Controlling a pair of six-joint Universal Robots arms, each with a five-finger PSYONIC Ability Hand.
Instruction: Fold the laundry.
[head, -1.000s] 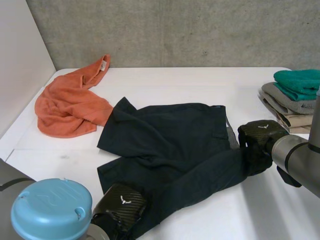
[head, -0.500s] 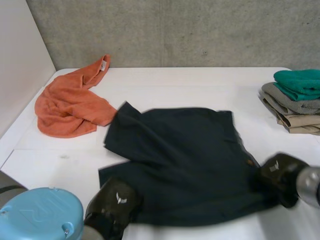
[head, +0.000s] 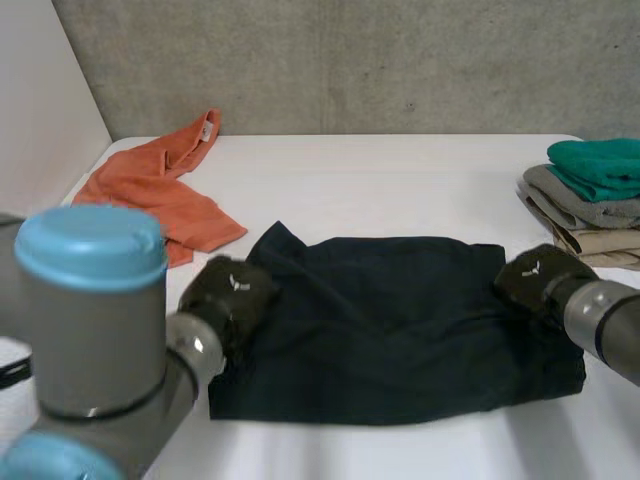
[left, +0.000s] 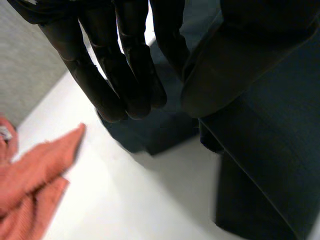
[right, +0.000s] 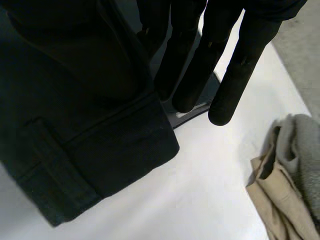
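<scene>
Folded shorts (head: 390, 330) mid-tabletop (head: 400, 180), plenty of room far side; left hand (head: 228, 290) and right hand (head: 535, 275) seem to pinch its side edges, fingers (left: 125, 75) straightish.

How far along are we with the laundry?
Done: a folded stack sits at the right edge of the table. In hand: the dark shorts, doubled over once, with the left hand and right hand pinching their two ends. Left: finishing the shorts, then the crumpled orange towel.

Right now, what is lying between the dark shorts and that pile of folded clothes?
Only bare white table; the right wrist view shows that strip between the dark shorts and the pile of folded clothes.
</scene>
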